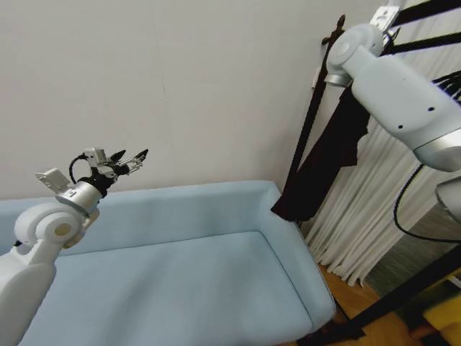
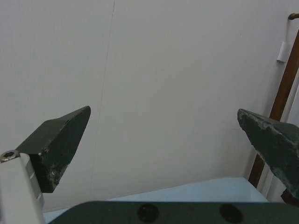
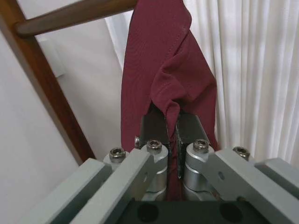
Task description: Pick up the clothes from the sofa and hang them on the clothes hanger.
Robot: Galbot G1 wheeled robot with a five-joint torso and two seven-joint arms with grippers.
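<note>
A dark maroon garment point(image 1: 328, 158) hangs from the wooden clothes rack point(image 1: 306, 122) to the right of the light blue sofa point(image 1: 180, 281). In the right wrist view the garment point(image 3: 159, 70) drapes down from the rack's upper bar point(image 3: 70, 16), and my right gripper point(image 3: 173, 122) is shut on a fold of its cloth. My right arm point(image 1: 396, 94) reaches up to the rack's top. My left gripper point(image 1: 132, 158) is held open above the sofa's back, near the wall, with nothing between its fingers point(image 2: 60, 140).
White curtains point(image 1: 374, 194) hang behind and right of the rack. A black slanted frame point(image 1: 403, 292) crosses the wooden floor point(image 1: 360, 299) at the lower right. The plain wall point(image 1: 180, 86) stands close behind the sofa.
</note>
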